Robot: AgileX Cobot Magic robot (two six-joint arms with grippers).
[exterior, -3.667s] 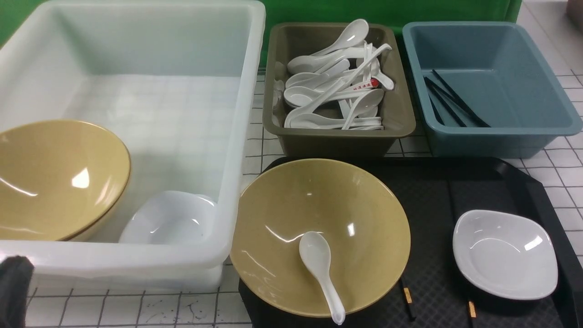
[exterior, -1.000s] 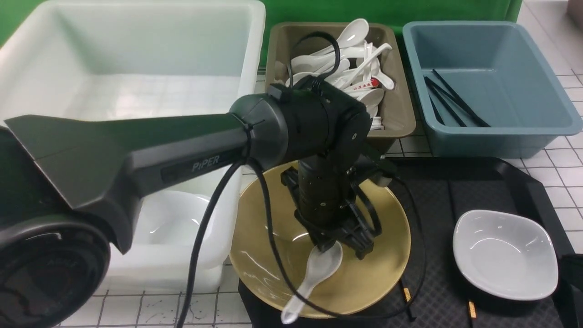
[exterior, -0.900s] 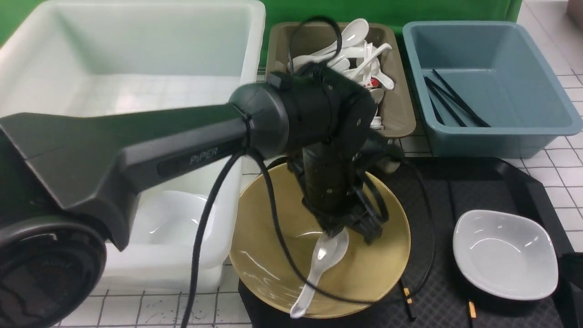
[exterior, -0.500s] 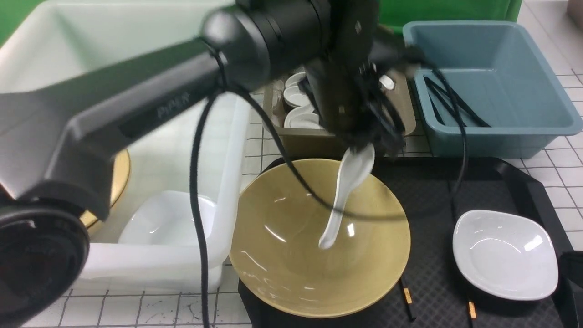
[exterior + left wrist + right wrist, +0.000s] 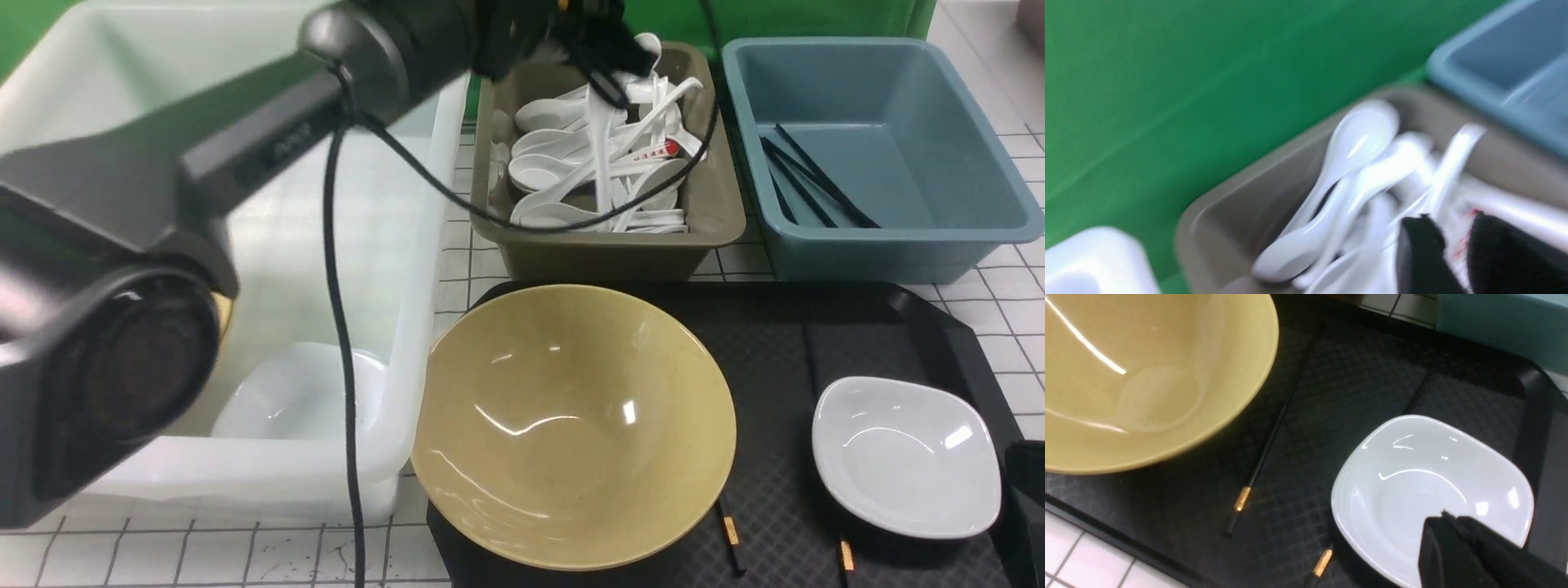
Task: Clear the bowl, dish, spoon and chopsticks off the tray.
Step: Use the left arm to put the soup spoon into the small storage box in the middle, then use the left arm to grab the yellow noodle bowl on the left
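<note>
Left gripper (image 5: pixel 1455 232): up over the olive bin (image 5: pixel 604 257), beyond the tray's (image 5: pixel 784 343) far edge. The wrist view is blurred. It shows two dark fingers (image 5: pixel 1421 253) with a narrow gap, and I cannot tell whether the jaws clamp anything.
Spoon (image 5: pixel 600 163): off the tray, upright inside the olive bin with its handle pointing down. It is right under the left gripper, among the heap of white spoons there. Whether it is held or loose cannot be told.
Bowl (image 5: pixel 571 425): upright and empty on the tray's left end, with its rim reaching past the tray's left edge.
Dish (image 5: pixel 906 457): empty, on the tray's right end.
Chopsticks (image 5: pixel 1274 428): flat on the tray, gold bands toward its near edge. One runs just beside the bowl and the other passes under the dish.
Right gripper (image 5: pixel 1447 535): well above the tray's right edge, just beside the dish. Only a dark tip shows in the front view, but in its wrist view the jaws are shut on nothing.
Blue bin (image 5: pixel 898 245): beyond the tray's far right edge, with black sticks lying in it.
White tub (image 5: pixel 408 327): left of the tray, holding another white dish.
</note>
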